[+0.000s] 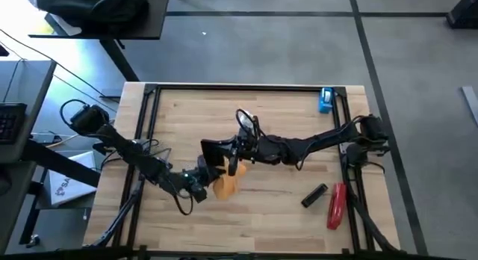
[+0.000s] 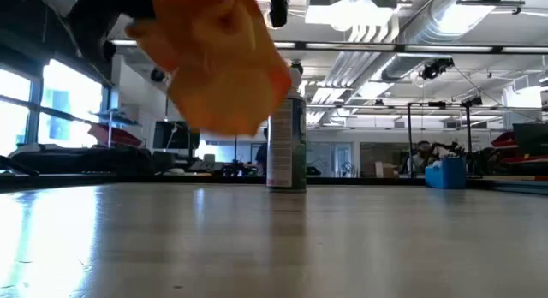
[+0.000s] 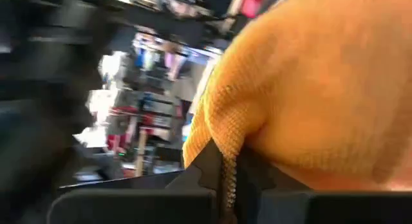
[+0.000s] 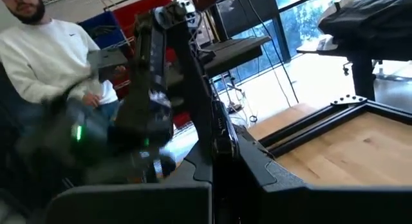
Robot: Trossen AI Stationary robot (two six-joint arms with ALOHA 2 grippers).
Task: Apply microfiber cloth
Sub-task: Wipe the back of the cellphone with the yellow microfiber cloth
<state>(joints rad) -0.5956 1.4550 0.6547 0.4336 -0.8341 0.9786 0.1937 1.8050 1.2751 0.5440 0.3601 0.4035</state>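
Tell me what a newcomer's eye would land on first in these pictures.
First, the soft orange-yellow microfiber cloth, pinched in the left gripper and held clear of the pale wooden table near its front middle. Just behind it, the right gripper holds a flat black phone up on edge. Off to the right lie a red tool and a blue object at the far corner.

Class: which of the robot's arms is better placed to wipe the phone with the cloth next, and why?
Probably the left. Its left gripper is shut on the microfiber cloth, lifted off the table, right beside the black phone that the right gripper holds up.
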